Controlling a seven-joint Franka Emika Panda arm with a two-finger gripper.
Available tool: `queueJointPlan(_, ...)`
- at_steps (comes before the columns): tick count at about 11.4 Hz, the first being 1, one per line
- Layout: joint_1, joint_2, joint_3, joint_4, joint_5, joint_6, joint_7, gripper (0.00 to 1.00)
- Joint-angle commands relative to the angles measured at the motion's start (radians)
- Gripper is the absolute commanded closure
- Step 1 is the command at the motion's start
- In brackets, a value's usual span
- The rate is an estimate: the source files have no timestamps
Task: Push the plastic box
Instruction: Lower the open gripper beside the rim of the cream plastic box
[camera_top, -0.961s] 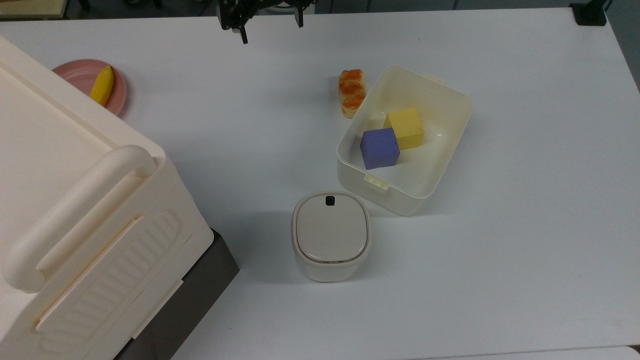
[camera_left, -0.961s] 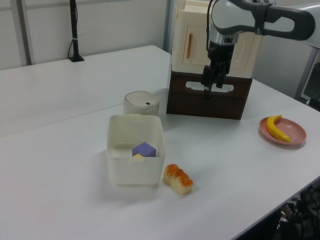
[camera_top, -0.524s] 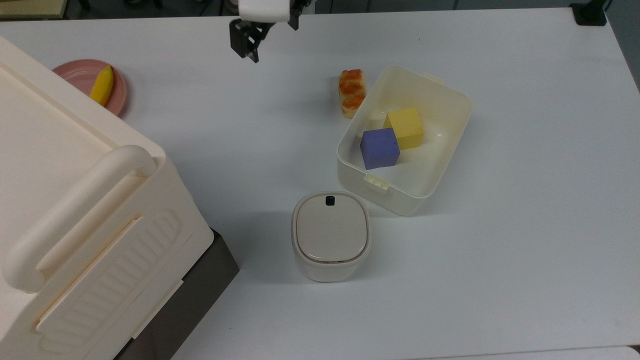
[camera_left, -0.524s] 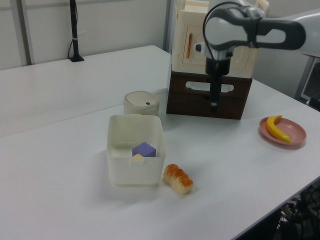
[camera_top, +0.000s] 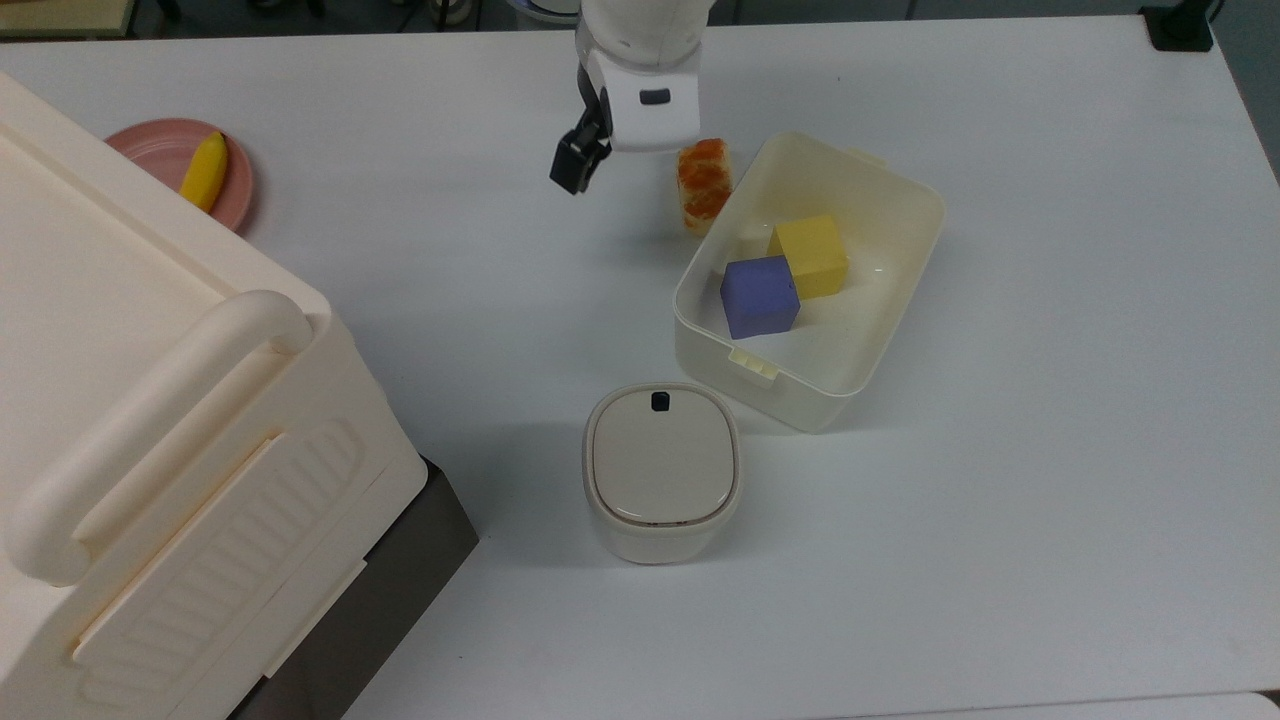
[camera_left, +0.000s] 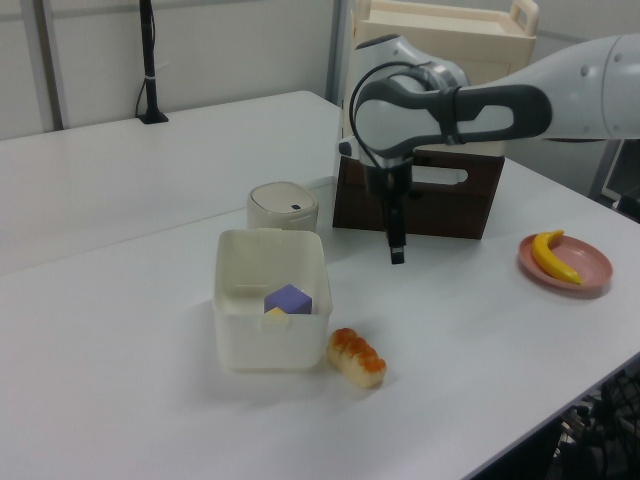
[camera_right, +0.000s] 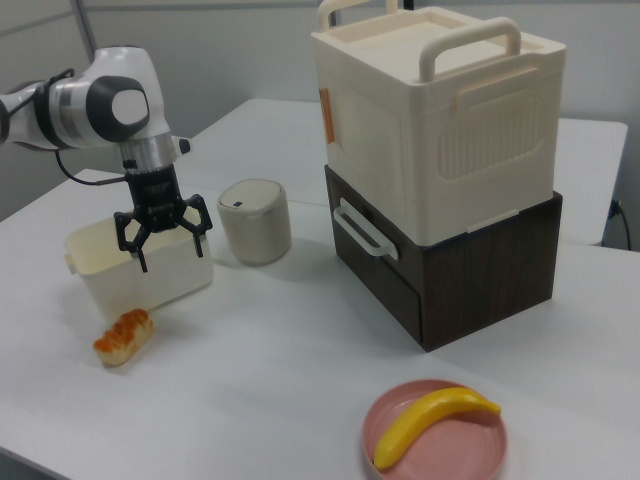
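Since the earlier frames the arm has swung out from the table's far edge toward the middle; nothing else on the table has shifted.

Top view: black two-finger gripper (camera_top: 578, 165) hangs over bare white table (camera_top: 1050, 420), just to the top view's left of the orange-glazed bread roll (camera_top: 704, 186). The roll lies against the long wall of the cream-white lidless rectangular plastic box (camera_top: 880, 300), which sits right of centre, angled. Inside it: a purple cube (camera_top: 760, 296) and a yellow cube (camera_top: 810, 255), touching. Gripper is apart from the box. Small rounded-square bin with beige lid and black button (camera_top: 661, 470) stands just below the box's near short side. Large cream storage crate with thick handle (camera_top: 150, 430) fills the top view's left; pink plate (camera_top: 160, 150) with a yellow banana (camera_top: 204, 171) sits beyond it.

Left view: gripper (camera_left: 396, 247) points straight down, above the table, between the box (camera_left: 262, 335) and the dark brown wooden base (camera_left: 440, 200) under the crate. Roll (camera_left: 356, 357) lies by the box's corner.

Right view: gripper (camera_right: 165, 238) has fingers spread wide, holding nothing, hovering in front of the box (camera_right: 150, 275), above the roll (camera_right: 122, 335).
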Motion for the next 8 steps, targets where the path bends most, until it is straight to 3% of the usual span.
queueJointPlan(1, 0.034, 0.04, -0.006, -0.002, -0.056, 0.073, -0.01, 0.0)
queueJointPlan(8, 0.096, 0.1, -0.002, -0.001, -0.087, 0.108, 0.08, 0.0)
